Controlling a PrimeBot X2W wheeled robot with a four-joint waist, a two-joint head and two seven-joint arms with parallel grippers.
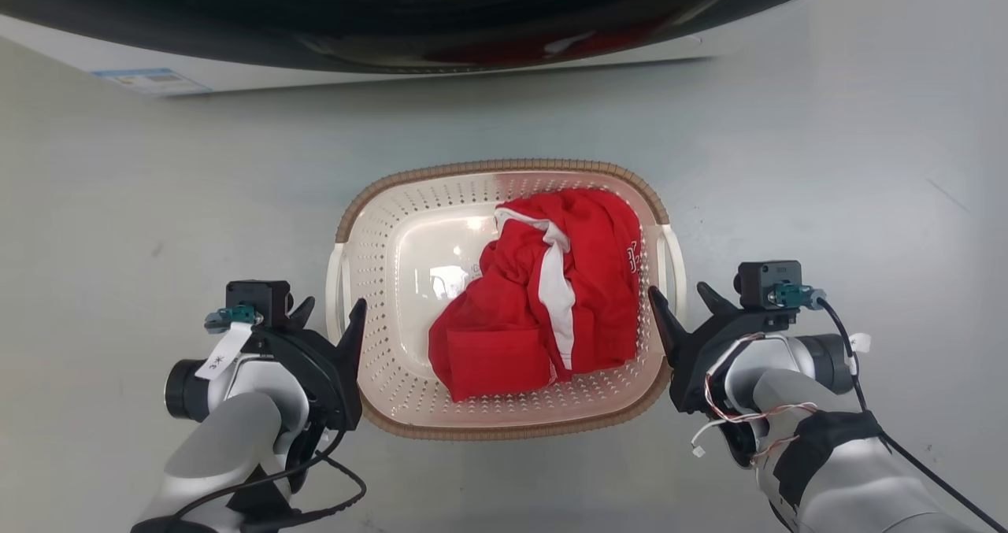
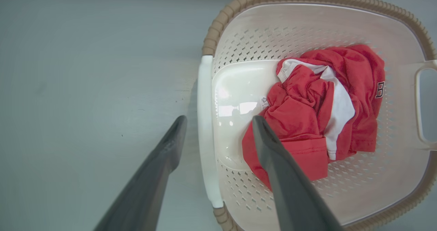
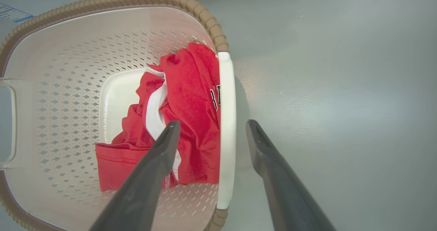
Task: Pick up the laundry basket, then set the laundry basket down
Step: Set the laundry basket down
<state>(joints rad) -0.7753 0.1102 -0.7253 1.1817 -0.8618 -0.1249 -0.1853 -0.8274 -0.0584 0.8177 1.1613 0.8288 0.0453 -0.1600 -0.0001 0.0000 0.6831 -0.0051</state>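
The laundry basket (image 1: 394,210) is seen on the grey floor (image 1: 157,202), in the middle of the head view and just in front of the dark, curved front of a washing machine (image 1: 394,13) at the top edge. A crumpled red and white garment (image 1: 583,281) is held inside it, heaped toward the robot's right end, while the smooth bottom at the left end is left bare. The left gripper (image 1: 331,309) is placed at the white left handle (image 1: 337,281), and the right gripper (image 1: 679,293) at the white right handle (image 1: 676,265). In the left wrist view the fingers (image 2: 290,183) are spread apart, with the handle bar between them: one is set over the inside of the basket, near the garment's edge, and the other over the floor outside. The same arrangement is shown in the right wrist view, where the fingers (image 3: 143,183) are held wide on either side of the handle bar. Neither pair is closed on its handle, and contact with the handles cannot be judged.
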